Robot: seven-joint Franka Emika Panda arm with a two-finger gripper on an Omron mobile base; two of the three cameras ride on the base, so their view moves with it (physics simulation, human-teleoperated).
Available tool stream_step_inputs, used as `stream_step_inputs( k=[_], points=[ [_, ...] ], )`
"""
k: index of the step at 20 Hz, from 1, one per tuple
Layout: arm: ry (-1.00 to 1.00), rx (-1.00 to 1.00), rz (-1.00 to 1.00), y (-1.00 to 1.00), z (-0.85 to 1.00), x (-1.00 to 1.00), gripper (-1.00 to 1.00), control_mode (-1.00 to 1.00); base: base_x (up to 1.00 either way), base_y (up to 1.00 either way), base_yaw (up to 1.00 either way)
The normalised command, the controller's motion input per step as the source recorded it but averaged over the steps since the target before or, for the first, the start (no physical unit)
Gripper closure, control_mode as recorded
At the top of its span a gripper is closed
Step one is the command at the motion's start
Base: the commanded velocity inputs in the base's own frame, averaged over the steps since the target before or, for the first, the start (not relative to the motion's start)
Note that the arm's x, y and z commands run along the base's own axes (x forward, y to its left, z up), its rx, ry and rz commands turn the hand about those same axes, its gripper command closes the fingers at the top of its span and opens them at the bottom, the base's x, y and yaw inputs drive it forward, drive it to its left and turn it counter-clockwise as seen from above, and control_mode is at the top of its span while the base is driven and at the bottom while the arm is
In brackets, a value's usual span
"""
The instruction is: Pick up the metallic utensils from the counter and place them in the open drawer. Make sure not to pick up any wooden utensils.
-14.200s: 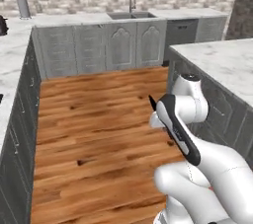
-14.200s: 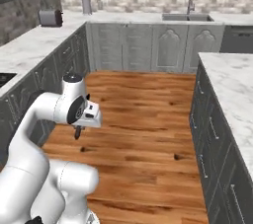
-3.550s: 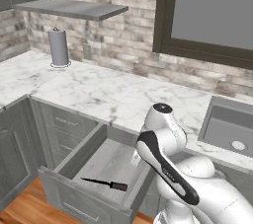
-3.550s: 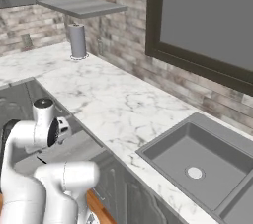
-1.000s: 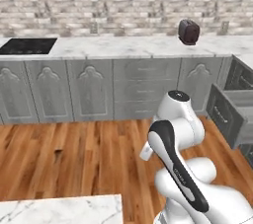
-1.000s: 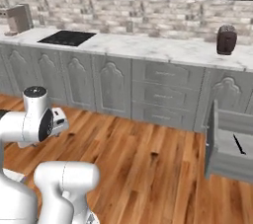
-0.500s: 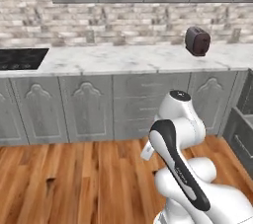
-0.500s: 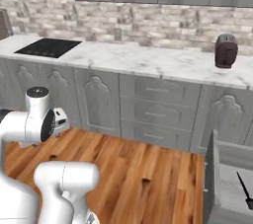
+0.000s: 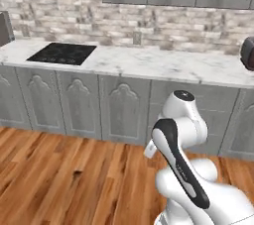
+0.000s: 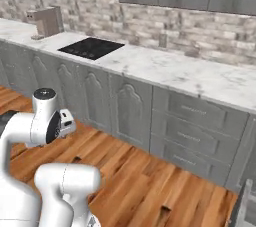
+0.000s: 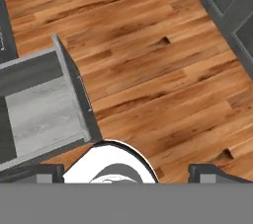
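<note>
Fingers (image 11: 49,172) wide apart, empty

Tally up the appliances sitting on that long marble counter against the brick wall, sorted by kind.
black cooktop: 1
dark toaster: 1
coffee machine: 1
Total: 3
</note>
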Motion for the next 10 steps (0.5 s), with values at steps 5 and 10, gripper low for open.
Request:
stream_step_inputs(
  k=[5,10],
  points=[
    [0.00,0.00,0.00,0.00,0.00,0.00,-1.00,1.00,0.00,0.28,0.88],
    [0.00,0.00,0.00,0.00,0.00,0.00,-1.00,1.00,0.47,0.60,0.64]
  ],
)
